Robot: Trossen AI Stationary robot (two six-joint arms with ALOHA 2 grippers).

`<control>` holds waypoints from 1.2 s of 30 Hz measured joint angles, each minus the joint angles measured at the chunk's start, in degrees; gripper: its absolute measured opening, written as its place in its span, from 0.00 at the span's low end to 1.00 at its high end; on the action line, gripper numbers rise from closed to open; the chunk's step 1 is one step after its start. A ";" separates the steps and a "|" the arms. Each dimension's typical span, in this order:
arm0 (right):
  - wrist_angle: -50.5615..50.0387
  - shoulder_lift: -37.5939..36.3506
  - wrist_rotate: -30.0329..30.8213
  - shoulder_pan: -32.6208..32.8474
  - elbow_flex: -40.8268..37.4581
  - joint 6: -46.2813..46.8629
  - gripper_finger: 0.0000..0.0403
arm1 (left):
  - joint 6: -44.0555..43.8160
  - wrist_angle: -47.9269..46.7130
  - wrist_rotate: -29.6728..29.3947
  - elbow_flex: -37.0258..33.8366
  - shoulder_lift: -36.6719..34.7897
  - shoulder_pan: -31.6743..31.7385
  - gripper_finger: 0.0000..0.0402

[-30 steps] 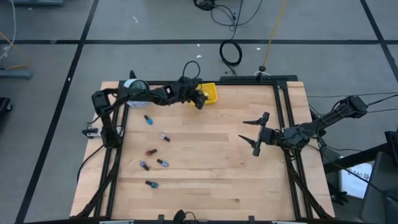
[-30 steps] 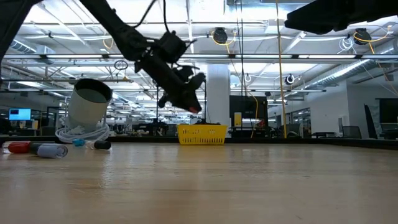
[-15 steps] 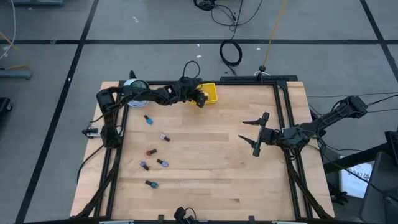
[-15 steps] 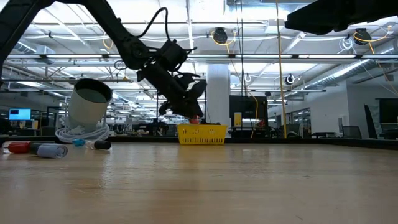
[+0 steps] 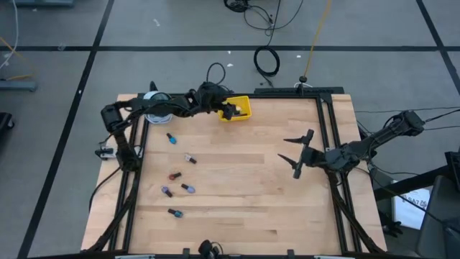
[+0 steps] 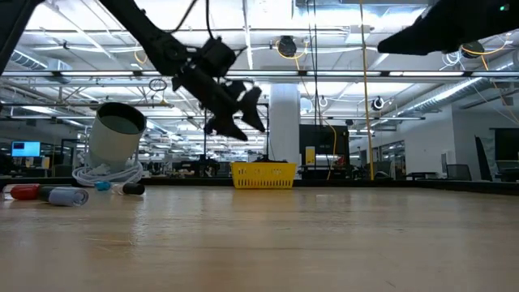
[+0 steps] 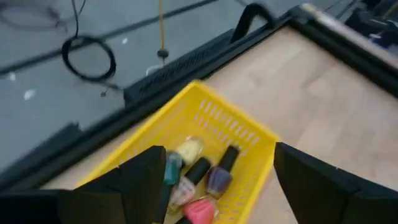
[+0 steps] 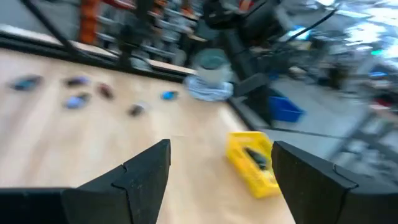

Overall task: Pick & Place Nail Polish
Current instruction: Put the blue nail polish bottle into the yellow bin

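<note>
We dropped a bottle into the tray

Our left gripper (image 5: 228,112) hung over the yellow tray (image 5: 244,103) at the table's 12 o'clock edge, fingers spread and empty; a second before they were pinched on a pink bottle (image 7: 200,210), which now lay in the tray with four others. Six nail polish bottles (image 5: 171,137) waited on the wood toward 9 o'clock. Our right gripper (image 5: 292,152) idled open at 3 o'clock, barely moving
</note>
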 joint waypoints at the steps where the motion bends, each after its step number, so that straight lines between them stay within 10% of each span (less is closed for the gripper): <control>1: -1.20 -1.41 -2.20 -0.06 0.00 0.97 0.66 | 0.86 -0.18 -0.07 0.00 -1.06 -0.44 0.74; 18: 1.77 -21.16 -35.56 -23.86 -12.94 6.74 0.66 | 15.72 -1.42 -0.13 0.00 -20.31 -13.14 0.77; 36: -9.86 -31.98 -36.11 -32.70 -13.32 7.76 0.66 | 13.27 -1.51 -8.28 -16.82 -36.13 -20.30 0.71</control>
